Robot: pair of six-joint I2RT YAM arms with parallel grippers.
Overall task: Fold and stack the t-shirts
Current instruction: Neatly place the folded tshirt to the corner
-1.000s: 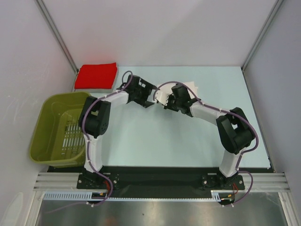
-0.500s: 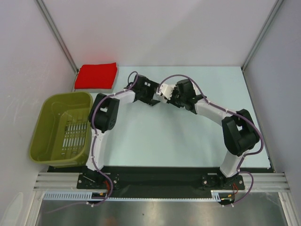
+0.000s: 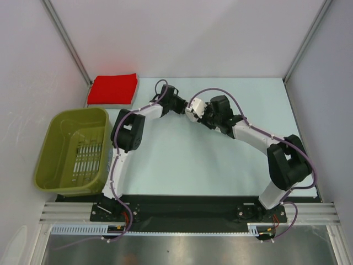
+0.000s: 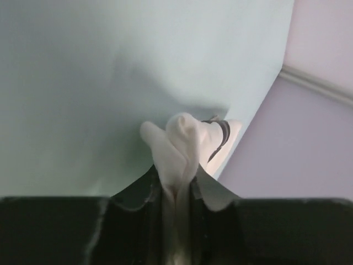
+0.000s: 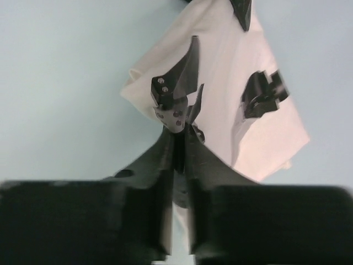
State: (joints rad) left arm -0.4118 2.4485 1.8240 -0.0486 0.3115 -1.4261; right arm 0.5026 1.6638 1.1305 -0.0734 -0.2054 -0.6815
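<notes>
A pale blue-green table point(image 3: 182, 165) fills the floor of a booth. A plain white back wall point(image 3: 187, 38) rises behind it, with lilac-white side walls to left and right. Two slanted metal posts point(image 3: 66, 41) mark the far corners. The arm bases are bolted to a dark plate point(image 3: 187, 207) along the table's near edge.

The red t-shirt point(image 3: 113, 89) lies folded flat in the far left corner, its edges close to the table's rim. The olive-green basket point(image 3: 41, 160) sits on the table's left side, just beside the left arm's lower link.

Both arms arch inward and meet over the far middle of the table. There the left gripper point(image 4: 177, 176) is clenched on a bunched fold of the white t-shirt point(image 4: 179, 141). A curl of its black print shows to the right of that fold.

The right gripper point(image 5: 182, 105) points at the same shirt, and its fingers stand almost together with only a thin slit between them. Whether they pinch any cloth cannot be told. Beyond them the shirt spreads out, showing its black shapes.

Bare tabletop shows between the two arms, toward the near edge and along the right side.
</notes>
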